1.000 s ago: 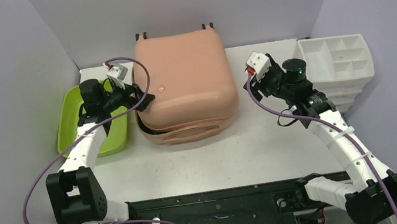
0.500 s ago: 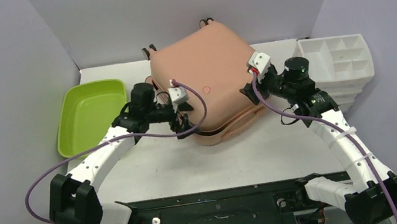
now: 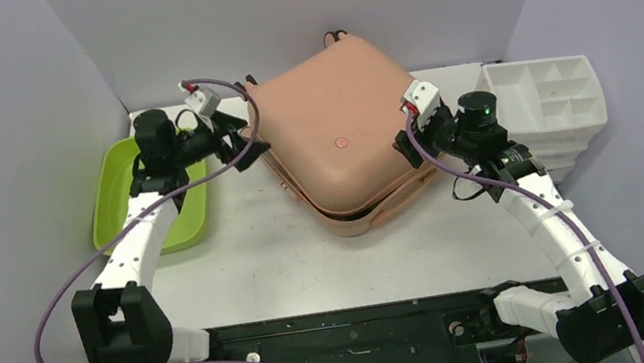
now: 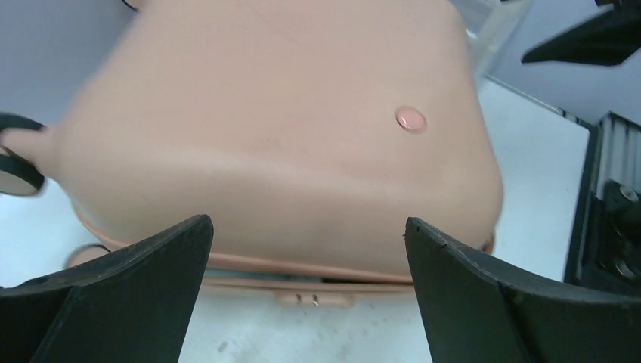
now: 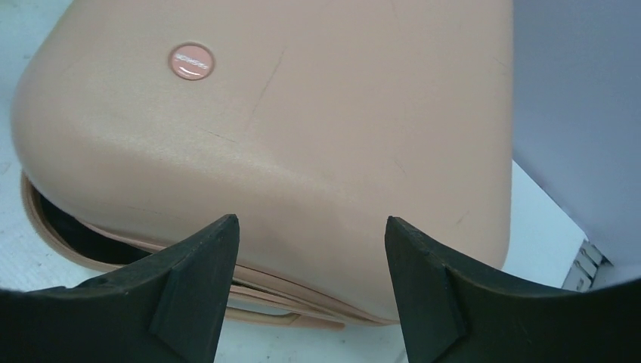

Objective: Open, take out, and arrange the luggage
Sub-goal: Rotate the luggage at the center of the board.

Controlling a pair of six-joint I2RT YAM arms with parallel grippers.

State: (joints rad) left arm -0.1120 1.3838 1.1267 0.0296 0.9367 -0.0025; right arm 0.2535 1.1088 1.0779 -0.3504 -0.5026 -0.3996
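Left gripper (image 4: 308, 223): jaws spread wide, nothing between them. The luggage (image 4: 280, 113) fills the view just ahead of its black fingers (image 4: 136, 280). Whether they touch it cannot be told.
- Ahead of the gap and low down, the seam between the two shells, with a small tab (image 4: 314, 299) on it, too blurred to name.
- Farther ahead and to the right, a round logo (image 4: 411, 119) on the salmon-pink shell. Its lettering is blurred and unreadable.
- Far left, a black-and-pink caster wheel (image 4: 15, 162), partly cut off by the frame.

Right gripper (image 5: 310, 221): jaws apart, less widely, pinching nothing. A rounded edge of the luggage sits right at the fingertips.
- Low left of the fingers, the shells stand slightly ajar, with a dark gap (image 5: 68, 223) showing between them.
- Beyond, upper left, the same logo. It carries raised writing, too small to read.

Top view: the luggage lies flat on the table (image 3: 262, 258), turned corner-on towards the arm bases, between the two grippers. The left gripper is at its left corner and the right gripper at its right corner. The wheels are on the far side, near the back wall.

A lime-green tub (image 3: 107, 189) lies behind the left gripper, under that arm. A white organizer (image 3: 546, 95) sits behind the right gripper, against the side wall.
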